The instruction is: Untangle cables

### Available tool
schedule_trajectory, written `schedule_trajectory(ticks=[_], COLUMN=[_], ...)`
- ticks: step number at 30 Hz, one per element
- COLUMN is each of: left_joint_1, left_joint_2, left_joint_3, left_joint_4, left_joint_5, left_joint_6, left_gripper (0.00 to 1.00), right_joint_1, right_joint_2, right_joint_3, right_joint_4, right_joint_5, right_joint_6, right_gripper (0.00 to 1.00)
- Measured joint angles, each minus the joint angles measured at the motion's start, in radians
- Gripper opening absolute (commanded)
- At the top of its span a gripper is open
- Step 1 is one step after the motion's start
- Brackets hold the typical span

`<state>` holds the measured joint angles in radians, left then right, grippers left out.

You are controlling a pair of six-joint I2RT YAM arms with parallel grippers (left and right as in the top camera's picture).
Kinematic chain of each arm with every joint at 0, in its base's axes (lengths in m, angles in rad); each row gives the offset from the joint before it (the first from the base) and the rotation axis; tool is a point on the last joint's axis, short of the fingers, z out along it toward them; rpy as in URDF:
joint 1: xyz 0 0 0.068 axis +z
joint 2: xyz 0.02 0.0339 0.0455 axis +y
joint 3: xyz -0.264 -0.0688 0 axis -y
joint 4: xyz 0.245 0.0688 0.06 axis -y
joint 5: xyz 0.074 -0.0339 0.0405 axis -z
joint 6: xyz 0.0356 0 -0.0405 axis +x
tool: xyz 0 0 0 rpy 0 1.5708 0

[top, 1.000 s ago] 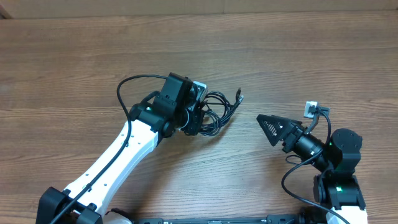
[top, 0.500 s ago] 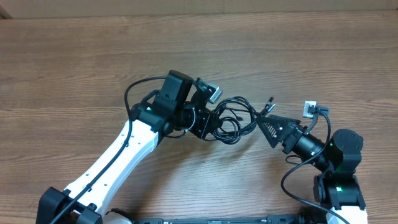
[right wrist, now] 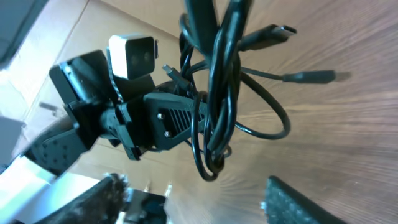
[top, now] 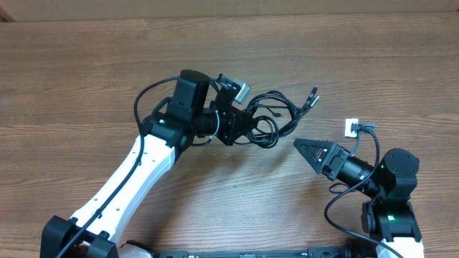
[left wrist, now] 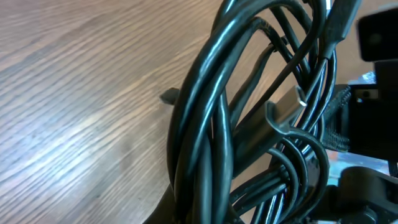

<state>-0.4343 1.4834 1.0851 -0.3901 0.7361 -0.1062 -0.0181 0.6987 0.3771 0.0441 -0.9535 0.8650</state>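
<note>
The cables (top: 271, 118) are a knotted bundle of thin black loops hanging from my left gripper (top: 233, 123), which is shut on them well above the table. Two plug ends (top: 313, 95) stick out to the right. In the left wrist view the cables (left wrist: 249, 118) fill the frame right at the jaws. My right gripper (top: 301, 147) points left, just below and right of the bundle, not touching it. In the right wrist view the cables (right wrist: 217, 93) dangle ahead of my right gripper (right wrist: 202, 199), which is open with nothing between its fingers; the left gripper (right wrist: 165, 124) grips the bundle's far side.
The wooden table (top: 86, 86) stretches to the left and back. A lighter strip (top: 215, 8) runs along its far edge. The left arm's own thicker black wire (top: 143, 104) loops out beside its wrist. A small white connector (top: 352, 127) sits on the right arm.
My left gripper carried the bundle to the right and slightly toward the back, swinging the plug ends out. The right gripper stayed nearly in place and its jaws narrowed somewhat.
</note>
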Motion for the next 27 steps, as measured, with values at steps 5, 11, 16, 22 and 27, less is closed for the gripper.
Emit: schedule_trajectory(ticks=[5,11,16,22,27], left_joint_1=[-0.012,-0.052,-0.123,-0.11,-0.052], left_joint_2=[0.0,0.0,0.0,0.0,-0.003], left_joint_3=[0.0,0.0,0.0,0.0,0.0], left_joint_4=[0.005,0.055,0.062,0.049,-0.035], left_joint_5=[0.041,0.121,0.135,0.053,0.014], left_joint_6=[-0.032,-0.049,-0.05,-0.111,-0.103], left_gripper=[0.04,0.04,0.1,0.71,0.86], right_joint_1=[0.0,0.0,0.0,0.0,0.0], right_joint_2=[0.001,0.001,0.001,0.003,0.005], right_joint_3=[0.0,0.001,0.001,0.001,0.002], right_joint_4=[0.05,0.12,0.12,0.093,-0.112], right_joint_5=[-0.001,-0.001,0.0,0.009,0.138], right_joint_6=[0.072,0.162,0.182,0.182,0.185], right_gripper=[0.46,0.34,0.04,0.04,0.04])
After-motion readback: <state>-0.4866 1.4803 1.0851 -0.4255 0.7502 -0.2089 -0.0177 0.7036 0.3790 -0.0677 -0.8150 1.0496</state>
